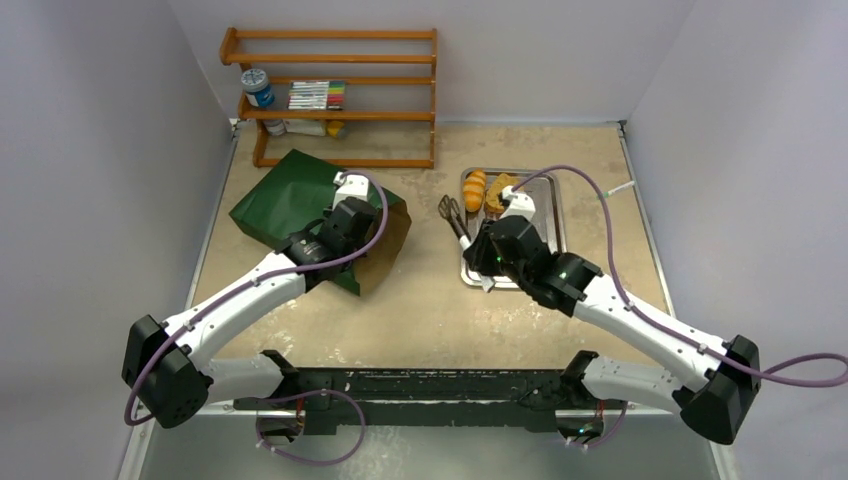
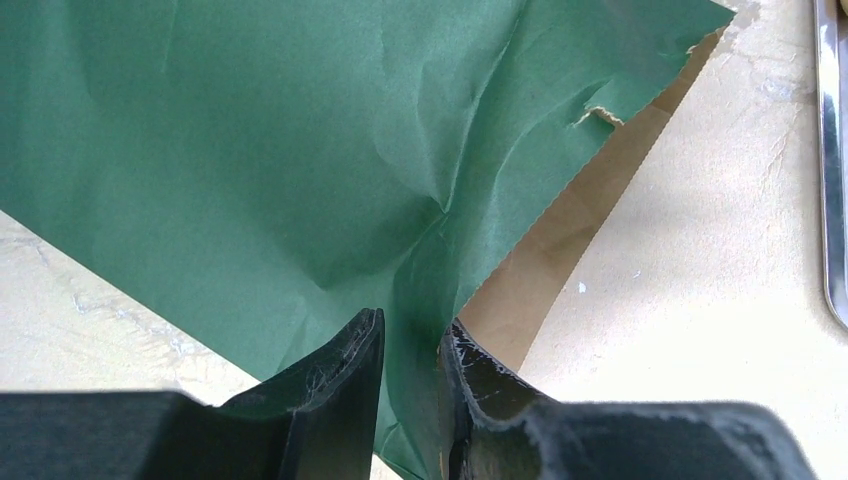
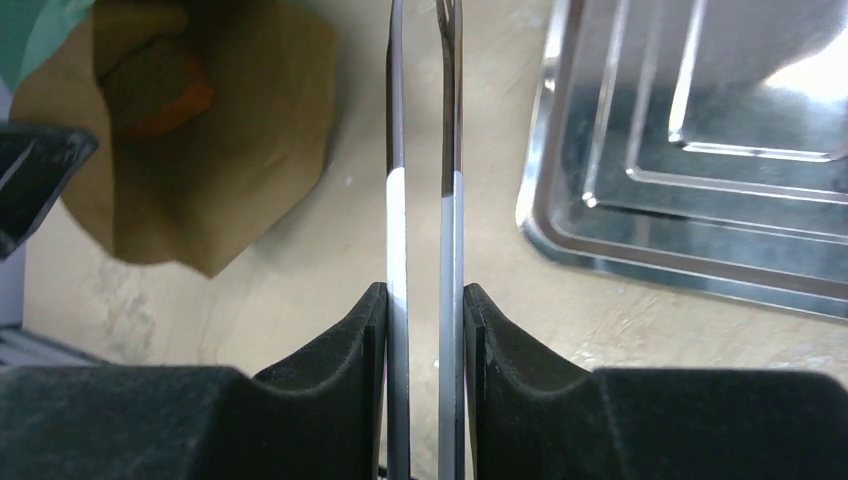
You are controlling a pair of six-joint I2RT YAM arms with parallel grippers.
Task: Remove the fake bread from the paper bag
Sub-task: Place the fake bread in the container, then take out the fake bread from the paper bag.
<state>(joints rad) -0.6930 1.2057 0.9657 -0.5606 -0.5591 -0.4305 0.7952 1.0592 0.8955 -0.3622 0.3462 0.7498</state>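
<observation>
The dark green paper bag point(image 1: 290, 195) lies on its side at the left, its brown mouth facing right. My left gripper point(image 1: 340, 215) is closing on the bag's upper edge point(image 2: 415, 330) near the mouth. My right gripper point(image 1: 490, 250) is shut on the metal tongs point(image 3: 425, 200), whose tips point(image 1: 448, 208) point toward the bag. In the right wrist view the bag's brown inside point(image 3: 200, 150) holds an orange-brown bread piece point(image 3: 155, 90). An orange striped roll point(image 1: 474, 190) and a brown slice point(image 1: 498, 193) lie in the silver tray point(image 1: 545, 205).
A wooden rack point(image 1: 335, 90) stands at the back with a can point(image 1: 257, 87), markers point(image 1: 316, 95) and small items. White walls enclose the table on three sides. The tray's edge shows at the far right of the left wrist view point(image 2: 830, 150).
</observation>
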